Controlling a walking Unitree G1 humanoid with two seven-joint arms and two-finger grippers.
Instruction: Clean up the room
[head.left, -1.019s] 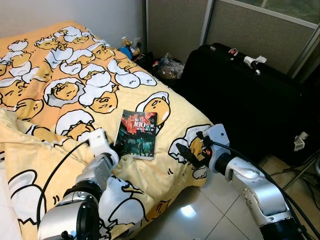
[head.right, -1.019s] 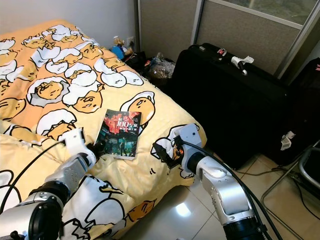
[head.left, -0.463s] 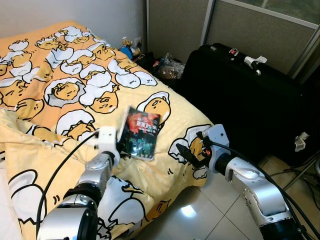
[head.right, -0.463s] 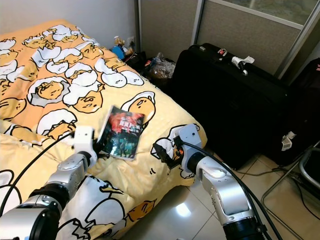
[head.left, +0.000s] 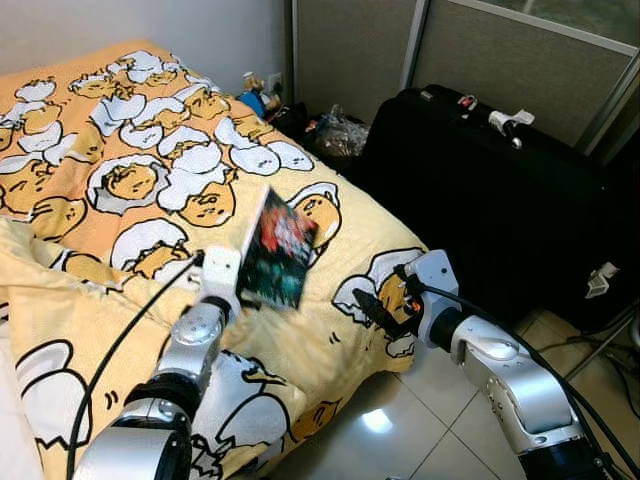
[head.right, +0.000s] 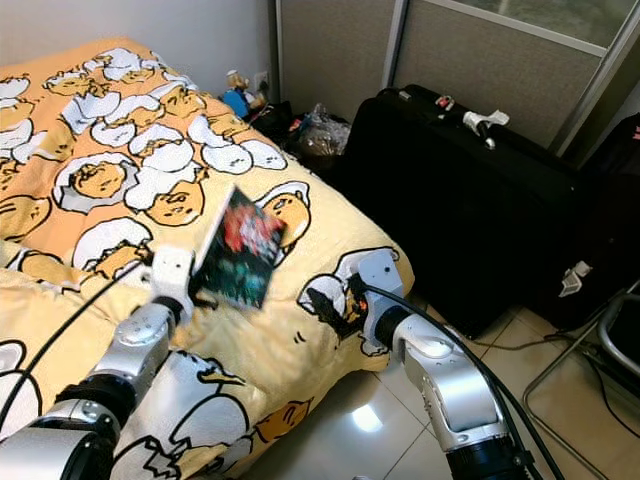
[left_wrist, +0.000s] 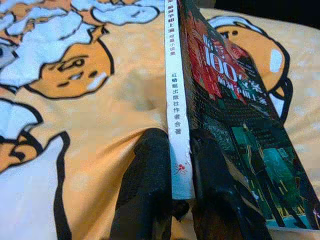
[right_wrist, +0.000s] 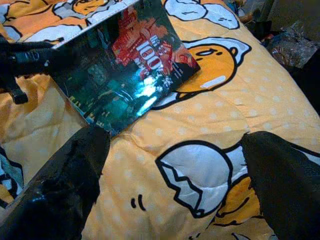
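A dark paperback book (head.left: 279, 252) with red and teal cover art stands tilted on edge above the yellow egg-print duvet (head.left: 130, 180). My left gripper (head.left: 238, 290) is shut on the book's lower spine; its two black fingers (left_wrist: 147, 200) clamp either side of the white spine (left_wrist: 175, 115). My right gripper (head.left: 372, 304) hovers open over the bed's near right corner, just right of the book, with only the duvet showing between its fingers (right_wrist: 65, 180).
A large black suitcase (head.left: 500, 190) lies on the floor right of the bed. Bags and small toys (head.left: 335, 135) crowd the gap by the wall. A bare stretch of glossy tiled floor (head.left: 400, 430) lies beyond the bed's corner.
The book lay flat on the duvet a second ago; my left gripper has taken its spine and lifted it up on edge. The right arm has barely moved.
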